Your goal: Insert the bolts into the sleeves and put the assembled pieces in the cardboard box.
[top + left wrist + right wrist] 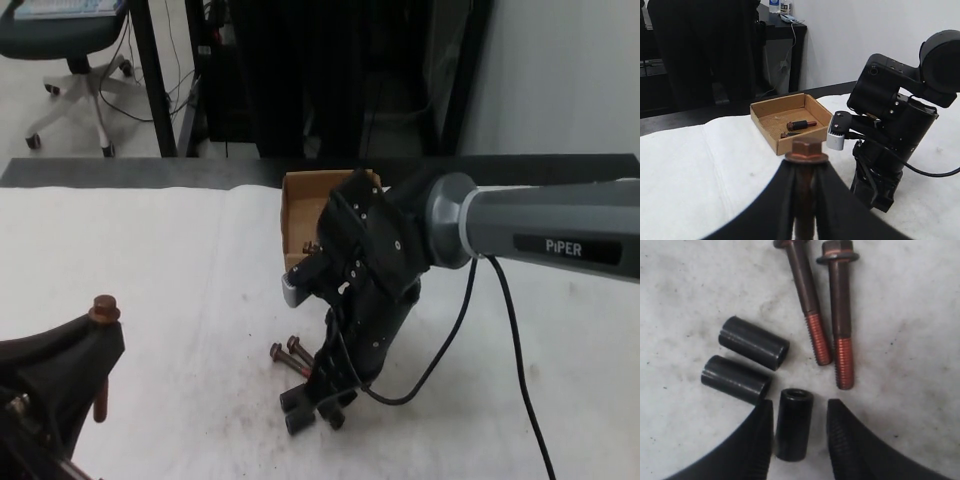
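Bolts of copper-coloured metal with flanged hexagonal heads, two of them (840, 315), lie side by side on the white cloth (910, 340) that covers the bench. They are almost parallel, and their threaded ends point toward the right gripper (800, 407). Near them lie three short black metal sleeves. Two of these sleeves (754, 342) lie close together, just beside the shank of the nearer bolt. The third black sleeve (793, 432) lies between the two ribbed fingers (850, 440) of the right gripper. The jaws of this gripper stand apart, one finger on each side of the sleeve. One finger is right at the sleeve's side, and a gap shows between the sleeve and the other finger, so the sleeve is not clamped.

In the high view the right arm comes in from the right side and its gripper points down to the cloth.

The left gripper (807, 172) is at the near left part of the bench. It holds a third copper-coloured bolt (809, 150) upright, with the head on top. Its jaws are pressed on the shank just under the head.

A shallow, open brown cardboard box (765, 131) stands on the cloth beyond the right gripper, near the far edge. Inside it lies an assembled piece (801, 124), a bolt in a black sleeve. A second, smaller dark piece (788, 135) lies beside it, and I cannot tell exactly what it is.
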Available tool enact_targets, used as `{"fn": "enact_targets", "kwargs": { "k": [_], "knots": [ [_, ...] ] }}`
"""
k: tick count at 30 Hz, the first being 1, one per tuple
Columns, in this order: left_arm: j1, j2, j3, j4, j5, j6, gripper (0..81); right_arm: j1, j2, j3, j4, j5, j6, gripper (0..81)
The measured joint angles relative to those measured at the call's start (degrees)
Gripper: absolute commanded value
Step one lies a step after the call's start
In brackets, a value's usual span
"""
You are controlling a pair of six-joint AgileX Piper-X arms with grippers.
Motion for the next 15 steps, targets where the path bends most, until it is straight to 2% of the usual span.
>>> {"fn": "enact_targets", "kwargs": {
  "k": [15],
  "knots": [
    [0.00, 0.00, 0.00, 0.00, 0.00, 0.13, 0.3, 0.22, 1.57, 0.98, 0.08, 0.00, 0.00, 34.8]
  ]
}}
